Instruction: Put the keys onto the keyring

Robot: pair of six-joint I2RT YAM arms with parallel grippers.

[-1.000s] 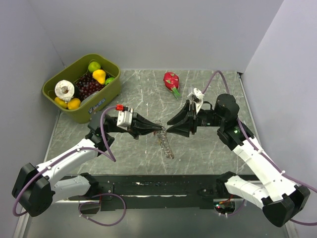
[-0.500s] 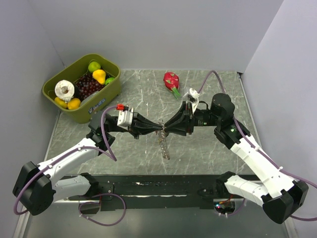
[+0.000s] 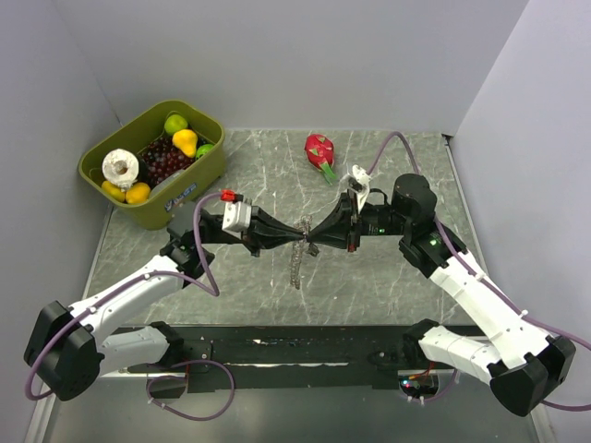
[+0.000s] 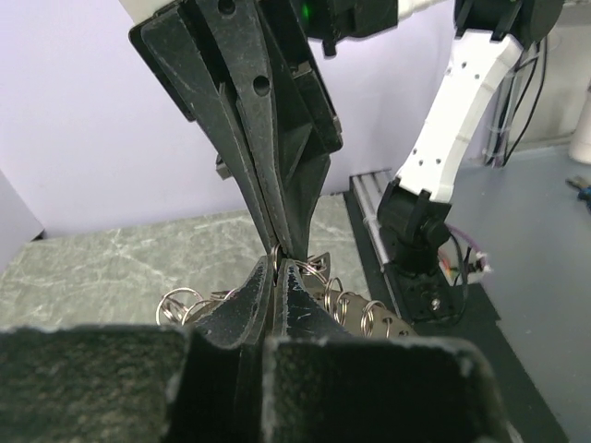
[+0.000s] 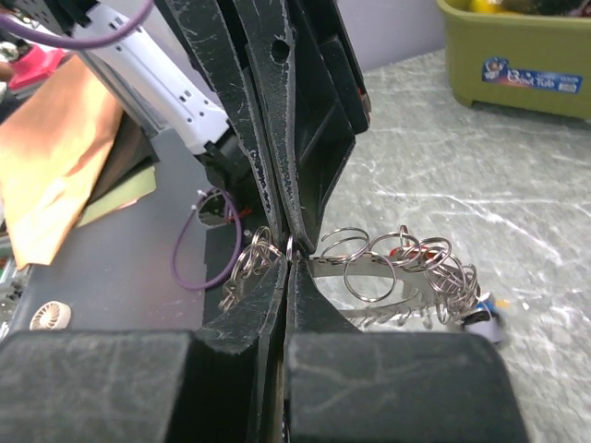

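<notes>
One grey veined tabletop (image 3: 259, 175) — pale walls (image 3: 305, 55); keyring (image 3: 296, 257) hanging over it.

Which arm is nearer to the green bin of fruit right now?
Left. The left pincer extends from just right of the green bin to the keyring; the right pincer meets it there from the opposite side, farther from the bin.

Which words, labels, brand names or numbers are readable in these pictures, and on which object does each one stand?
Sticker on the olive bin: blue and white with printed lettering, only the last word, 'Tub', clear in the right wrist view, and too small to read in the top view.
keyring: no writing shows on it.
No other text is visible in any view.
</notes>
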